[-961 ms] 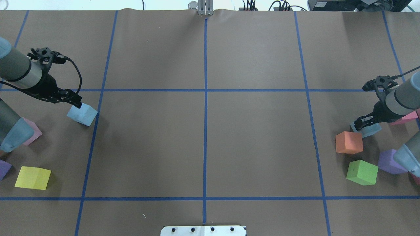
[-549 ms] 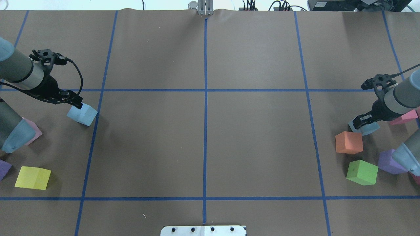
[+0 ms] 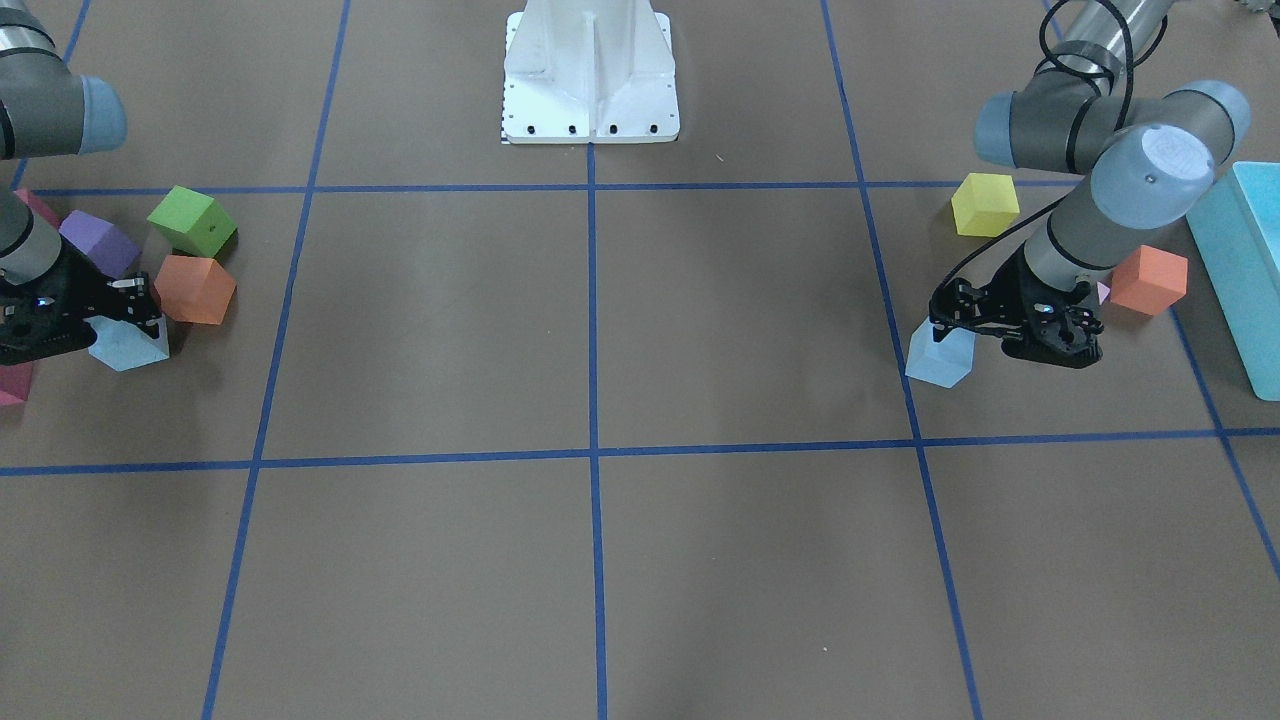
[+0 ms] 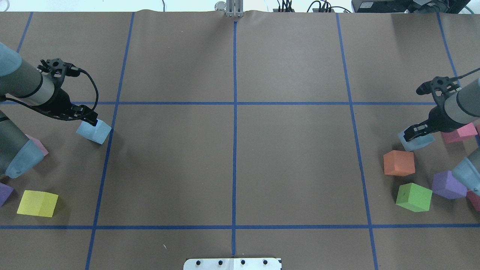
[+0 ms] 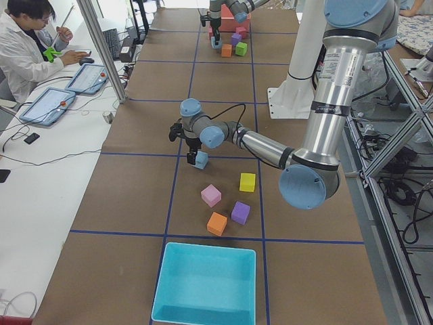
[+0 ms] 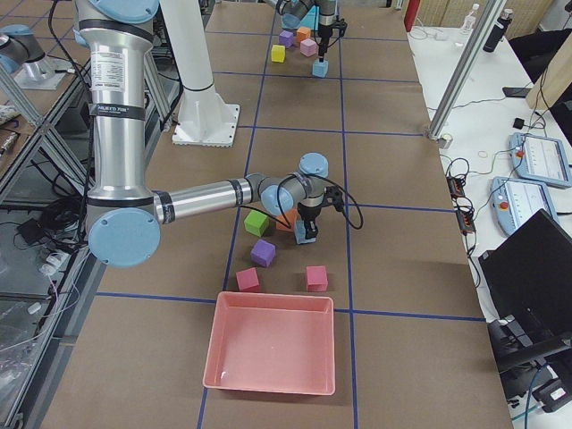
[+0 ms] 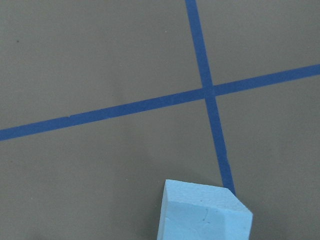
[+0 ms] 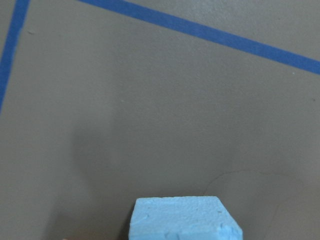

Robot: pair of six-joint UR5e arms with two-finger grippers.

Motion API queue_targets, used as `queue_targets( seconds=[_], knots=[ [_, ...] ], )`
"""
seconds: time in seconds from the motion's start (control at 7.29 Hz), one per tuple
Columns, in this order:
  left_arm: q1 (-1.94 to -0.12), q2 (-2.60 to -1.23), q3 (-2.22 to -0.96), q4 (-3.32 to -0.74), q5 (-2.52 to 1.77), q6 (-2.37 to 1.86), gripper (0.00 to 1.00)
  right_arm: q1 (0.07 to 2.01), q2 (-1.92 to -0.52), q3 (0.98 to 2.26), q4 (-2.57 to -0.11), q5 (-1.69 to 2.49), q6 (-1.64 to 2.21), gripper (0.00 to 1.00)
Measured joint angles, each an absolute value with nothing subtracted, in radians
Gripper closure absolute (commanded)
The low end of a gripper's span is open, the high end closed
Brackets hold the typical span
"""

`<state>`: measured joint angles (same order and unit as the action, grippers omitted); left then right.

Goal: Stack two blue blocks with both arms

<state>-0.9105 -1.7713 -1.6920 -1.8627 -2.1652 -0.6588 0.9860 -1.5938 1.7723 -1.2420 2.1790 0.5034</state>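
Left gripper (image 4: 89, 119) hangs over the nine-o'clock blue block (image 4: 95, 132); I cannot tell its jaw state. Right gripper (image 4: 415, 132) pinches the three-o'clock blue block (image 4: 420, 142). Centre the left astride opposite faces before closing.

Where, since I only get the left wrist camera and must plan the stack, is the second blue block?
Observer: The second blue block sits at the table's right end, under the right end effector.
Operator: Anything crowding it?
Observer: An orange cube stands close beside it, on the robot's side.
Operator: And my own end effector?
Observer: The left end effector is right at the top of your blue block; grip unclear.
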Motion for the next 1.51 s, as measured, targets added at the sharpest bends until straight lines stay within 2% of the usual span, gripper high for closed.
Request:
queue_targets(
  seconds=[0.41,0.82,1.1,1.51],
  knots=[
    [-0.889,-1.771,-1.693,-1.877,-2.129,-0.661,0.01,1.062,-1.566,1.83,-1.319,2.248,0.502,0.48],
    [-0.855,-1.771,-1.691,-1.905,-2.075,-0.67,0.01,1.043,-1.366,1.951,-1.683,2.217,0.537,0.48],
    [-0.851,-1.772,-1.682,-1.906,-2.074,-0.665,0.01,0.936,-1.246,1.964,-1.774,2.158,0.696,0.48],
    [-0.834,-1.782,-1.648,-1.933,-2.078,-0.655,0.04,0.774,-1.108,1.929,-1.785,2.089,0.961,0.48]
  ],
)
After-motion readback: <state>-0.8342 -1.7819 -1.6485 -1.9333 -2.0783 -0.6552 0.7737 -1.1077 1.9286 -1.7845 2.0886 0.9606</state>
